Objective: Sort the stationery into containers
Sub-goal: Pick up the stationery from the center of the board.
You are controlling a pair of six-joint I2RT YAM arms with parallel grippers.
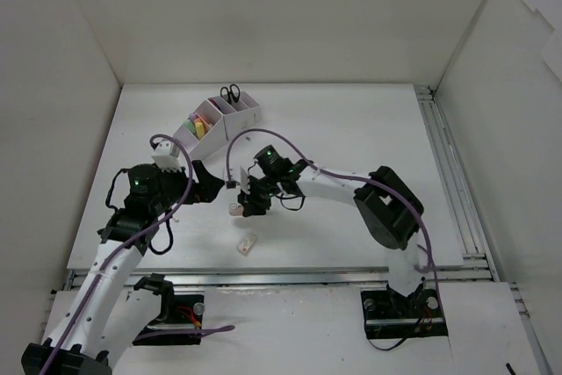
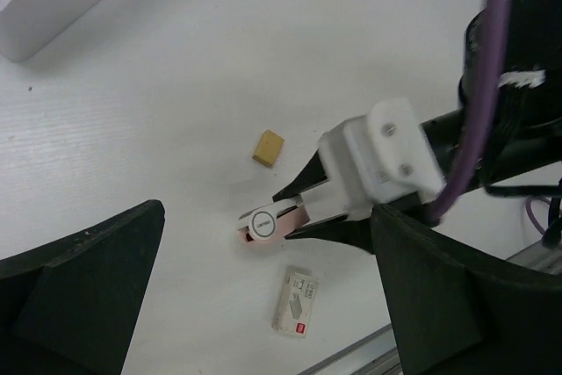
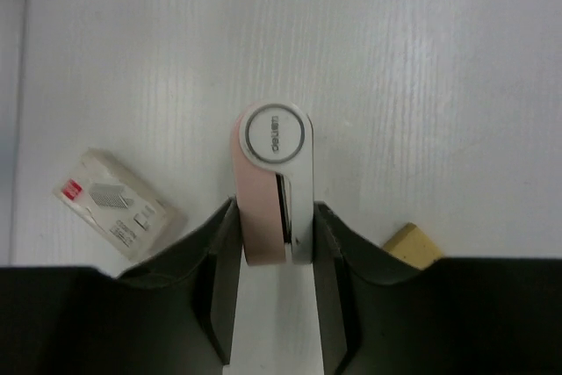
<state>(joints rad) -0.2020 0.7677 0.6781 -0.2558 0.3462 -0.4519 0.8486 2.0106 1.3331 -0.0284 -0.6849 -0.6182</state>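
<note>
A small pink and white stapler (image 3: 274,182) lies on the white table, and my right gripper (image 3: 275,210) is shut on it, one finger pressed to each long side. From above, the stapler (image 1: 234,210) shows just left of the right gripper (image 1: 243,199). My left gripper (image 2: 263,252) hovers open above the same spot with nothing between its fingers; in the top view it (image 1: 204,183) sits left of the right one. The container, a white organizer (image 1: 235,120), stands at the back with black scissors (image 1: 230,92) and coloured items inside.
A small box of staples (image 2: 297,301) lies close to the stapler, toward the near edge, and shows from above (image 1: 247,243) too. A small yellow eraser block (image 2: 269,147) rests on the far side of the stapler. White walls enclose the table.
</note>
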